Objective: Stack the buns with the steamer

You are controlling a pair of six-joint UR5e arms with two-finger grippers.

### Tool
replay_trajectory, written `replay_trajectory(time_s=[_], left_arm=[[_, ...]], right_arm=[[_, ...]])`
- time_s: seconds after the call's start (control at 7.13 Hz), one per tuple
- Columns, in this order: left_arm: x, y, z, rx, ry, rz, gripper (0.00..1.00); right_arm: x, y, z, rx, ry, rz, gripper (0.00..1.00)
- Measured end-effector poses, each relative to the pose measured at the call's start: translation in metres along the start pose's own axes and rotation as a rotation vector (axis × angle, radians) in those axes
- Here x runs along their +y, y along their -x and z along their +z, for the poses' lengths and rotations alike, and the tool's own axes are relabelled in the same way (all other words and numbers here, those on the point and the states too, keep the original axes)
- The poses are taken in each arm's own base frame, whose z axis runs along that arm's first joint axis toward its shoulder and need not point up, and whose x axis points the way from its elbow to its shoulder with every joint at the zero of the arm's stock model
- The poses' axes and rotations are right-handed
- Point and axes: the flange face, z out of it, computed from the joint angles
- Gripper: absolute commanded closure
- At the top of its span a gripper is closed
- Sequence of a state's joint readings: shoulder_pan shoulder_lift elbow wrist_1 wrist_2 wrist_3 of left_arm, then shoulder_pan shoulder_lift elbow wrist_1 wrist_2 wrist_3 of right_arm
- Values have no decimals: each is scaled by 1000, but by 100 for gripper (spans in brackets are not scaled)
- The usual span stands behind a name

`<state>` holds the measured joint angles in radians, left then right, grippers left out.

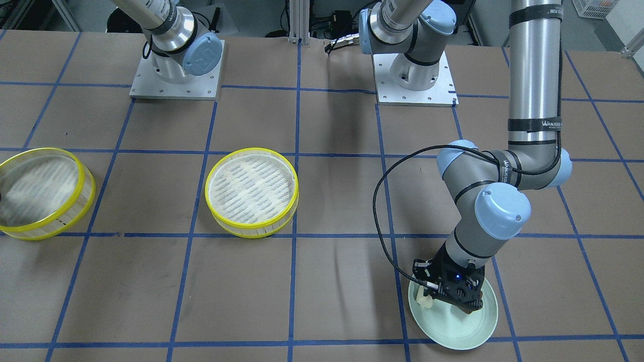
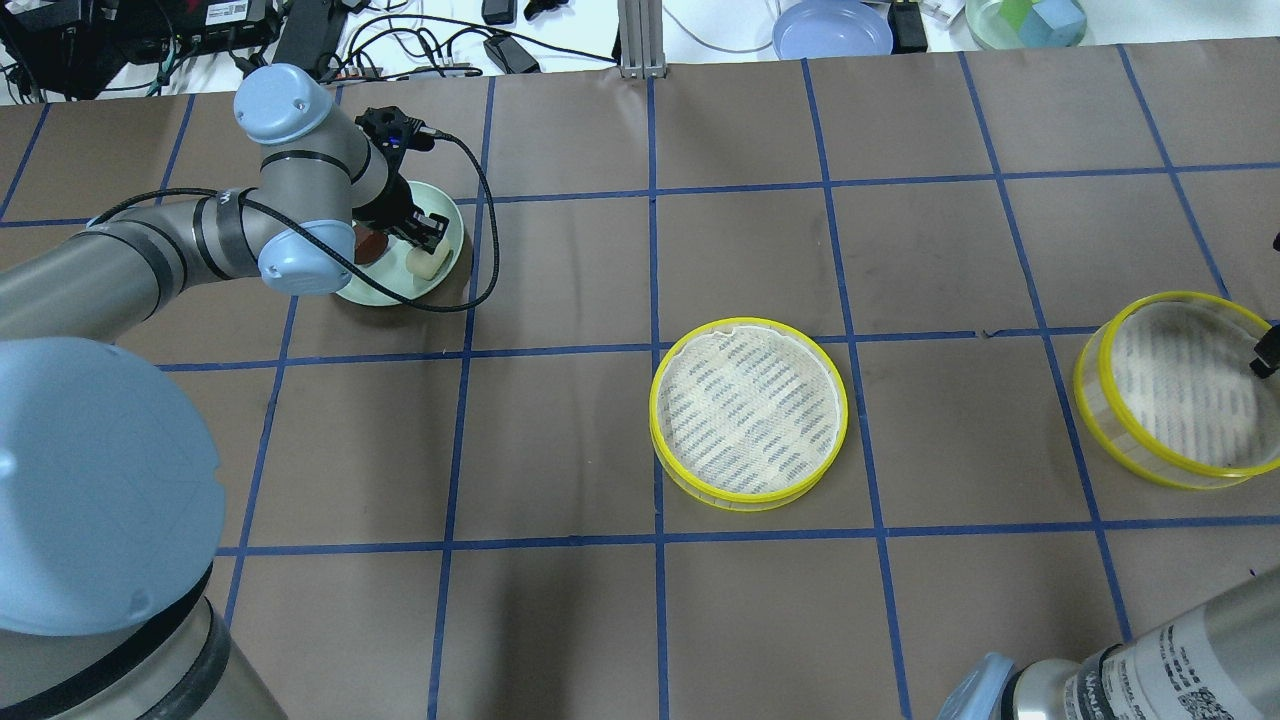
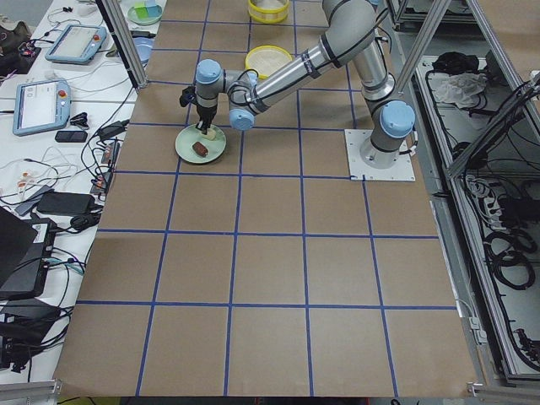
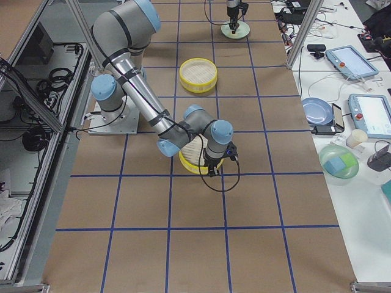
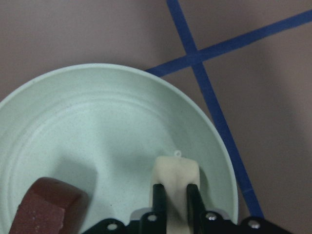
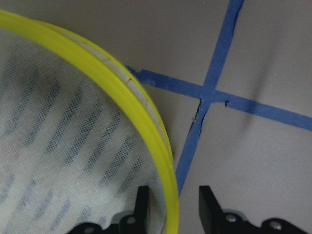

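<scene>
A cream-white bun point(image 5: 175, 170) and a dark reddish-brown bun point(image 5: 46, 204) lie on the pale green plate point(image 5: 97, 122). My left gripper point(image 5: 174, 202) is down on the plate, shut on the cream bun, which rests on the plate point(image 2: 445, 210). The cream bun point(image 2: 422, 262) and brown bun point(image 2: 370, 245) also show beside my left gripper point(image 2: 425, 235) in the overhead view. My right gripper point(image 6: 173, 204) is open, its jaws astride the yellow rim of the deep steamer ring point(image 6: 146, 122), one inside and one outside. That ring point(image 2: 1180, 390) stands at the right.
A second yellow-rimmed steamer piece point(image 2: 748, 410) with a white mesh top stands mid-table, also in the front view point(image 1: 251, 188). Blue tape lines grid the brown table. Bowls and cables lie beyond the table's far edge point(image 2: 830, 28).
</scene>
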<state>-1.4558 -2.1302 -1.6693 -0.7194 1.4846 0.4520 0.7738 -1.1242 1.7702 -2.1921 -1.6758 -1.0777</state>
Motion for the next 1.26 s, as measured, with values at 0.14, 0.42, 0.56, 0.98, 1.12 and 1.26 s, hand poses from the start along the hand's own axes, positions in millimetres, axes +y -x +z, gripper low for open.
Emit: replay_trajectory(time_s=[0.14, 0.42, 0.56, 0.98, 1.12, 1.26], left_arm=[[-1, 4, -6, -7, -8, -6, 100], [-6, 2, -40, -30, -52, -43, 100], [-11, -15, -62, -29, -79, -104, 100], [-20, -148, -120, 41, -96, -285, 100], [-17, -200, -129, 87, -83, -343, 100], [-11, -248, -130, 144, -53, -409, 100]], right_arm=[[0, 0, 0, 0, -1, -2, 100], [7, -6, -15, 18, -10, 0, 100], [13, -7, -41, 44, -23, 6, 100], [33, 3, -148, 83, -42, 14, 100], [35, 6, -165, 78, -38, 11, 100], [36, 9, -173, 76, -36, 7, 100]])
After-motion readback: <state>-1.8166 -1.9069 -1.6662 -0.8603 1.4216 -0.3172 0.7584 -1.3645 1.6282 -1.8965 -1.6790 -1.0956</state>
